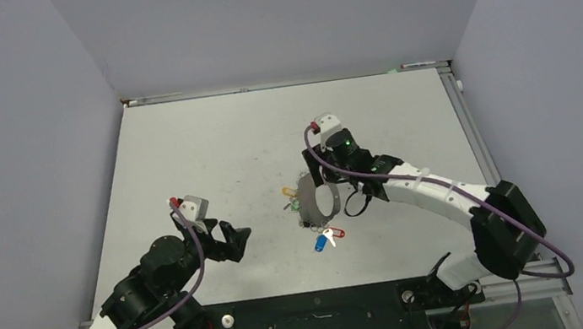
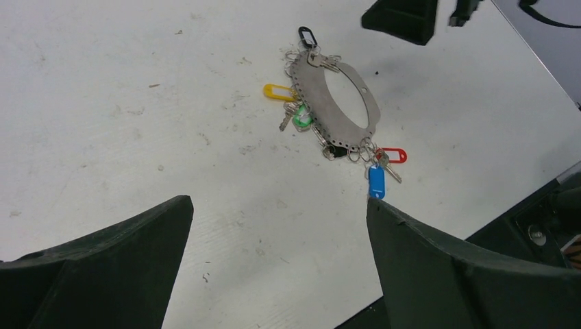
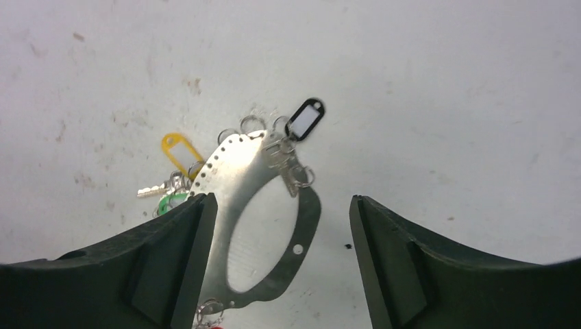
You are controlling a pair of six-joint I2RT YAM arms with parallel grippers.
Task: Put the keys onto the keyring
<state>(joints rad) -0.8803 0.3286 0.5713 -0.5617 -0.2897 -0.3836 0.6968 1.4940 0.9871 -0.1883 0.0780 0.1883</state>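
The keyring (image 1: 310,198) is a wide grey metal oval band lying on the white table near the middle. It also shows in the left wrist view (image 2: 306,103) and the right wrist view (image 3: 236,171). Small rings along its holed edge carry keys: yellow (image 1: 288,191), green (image 2: 301,118), red (image 2: 395,155), blue (image 1: 321,243), and a silvery one with the black clip (image 3: 306,118). My right gripper (image 3: 281,199) is open and empty above the keyring, its jaws well clear of the band. My left gripper (image 2: 277,202) is open and empty, well to the keyring's near left.
Grey walls enclose the table on three sides. A black strip (image 1: 317,318) runs along the near edge between the arm bases. A metal rail (image 1: 471,132) lines the right edge. The right arm's dark cable loop (image 1: 355,205) hangs beside the keyring.
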